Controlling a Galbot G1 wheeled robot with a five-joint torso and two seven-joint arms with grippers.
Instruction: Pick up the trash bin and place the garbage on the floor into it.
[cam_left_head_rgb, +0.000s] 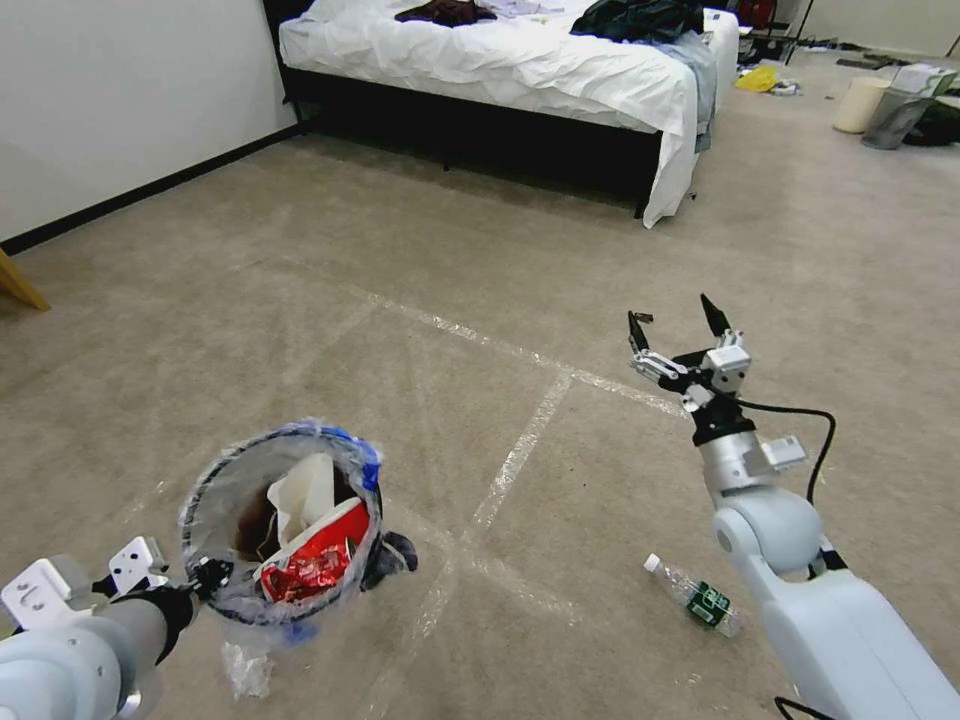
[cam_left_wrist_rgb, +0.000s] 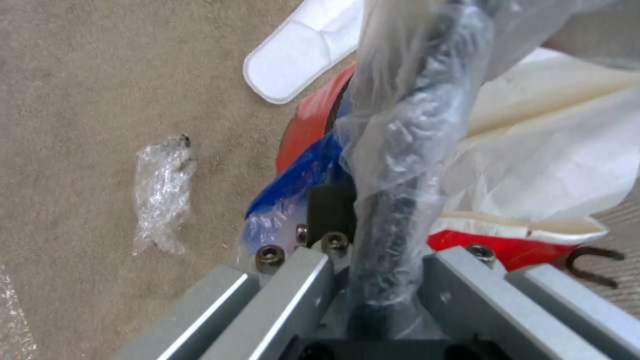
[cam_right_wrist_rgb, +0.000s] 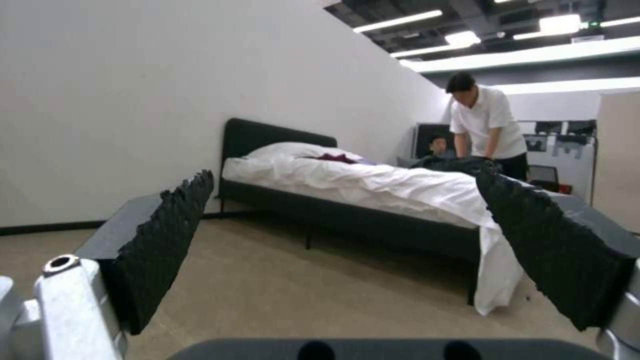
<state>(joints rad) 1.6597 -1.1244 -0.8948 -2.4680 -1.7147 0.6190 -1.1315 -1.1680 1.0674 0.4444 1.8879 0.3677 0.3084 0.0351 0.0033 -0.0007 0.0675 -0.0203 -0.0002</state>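
The trash bin hangs clear of the floor at the lower left of the head view, its mouth tilted toward the camera. Inside it lie a crushed red-and-white paper cup, white paper and something brown deeper in. The left gripper is clamped on the near rim, and in the left wrist view the bag-wrapped rim runs straight between its fingers. So the bin is picked up and partly filled; the collecting step is in hand.

Litter remains on the carpet. A clear plastic wrapper lies just under the bin, with a dark scrap beside it. A green-labelled clear bottle lies near the right arm's elbow, well apart from the bin. A white slipper-like item lies on the carpet beyond the rim in the left wrist view.

The right gripper is held up over bare carpet with its fingers spread wide and nothing between them, aimed toward the bed.

The next move seems to call for the right arm to come down and back to the bottle, gripping across its body, while the left holds the bin mouth steady and within reach.
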